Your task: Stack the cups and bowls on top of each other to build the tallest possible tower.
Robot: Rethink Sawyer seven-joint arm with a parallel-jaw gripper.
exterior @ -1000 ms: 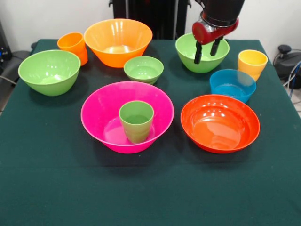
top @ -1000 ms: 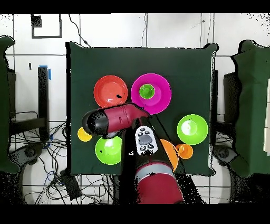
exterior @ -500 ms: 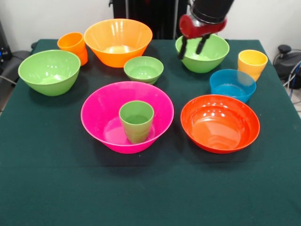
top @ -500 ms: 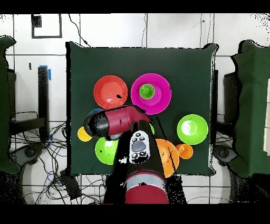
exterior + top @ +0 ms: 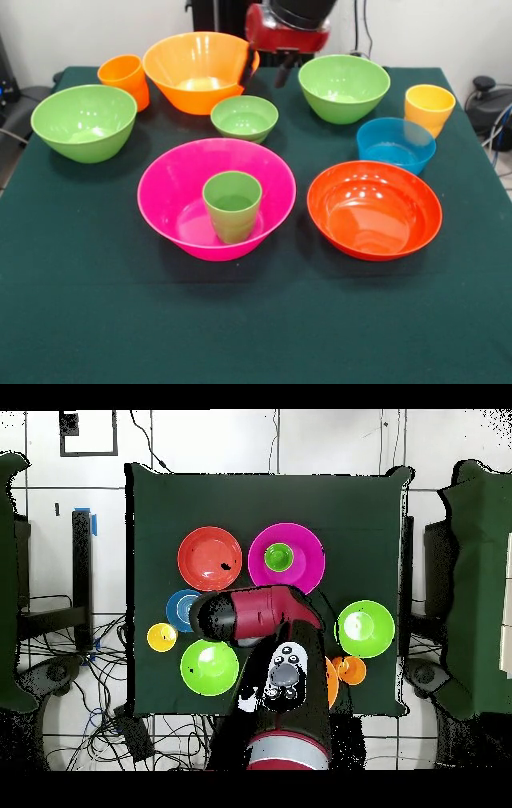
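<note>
No readable labels or writing. Green cup point(image 5: 232, 206) upright inside pink bowl point(image 5: 172, 184), red-orange bowl point(image 5: 374, 209) beside it. Behind: blue bowl point(image 5: 395, 144), small green bowl point(image 5: 244, 118), yellow cup point(image 5: 429, 108), two light green bowls point(image 5: 83, 122), orange bowl point(image 5: 200, 70), orange cup point(image 5: 125, 78). Gripper point(image 5: 265, 74) released, empty, fingers spread between the orange bowl and the far green bowl point(image 5: 344, 86); 1 s ago it hung over that green bowl.

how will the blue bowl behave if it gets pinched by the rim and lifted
The blue bowl looks like thin, glossy plastic, so it is probably light and stiff but somewhat slippery. Its wall flares outward, so a rim pinch may slide upward. Its base looks narrower than its rim, so a sideways push might tip it.
</note>
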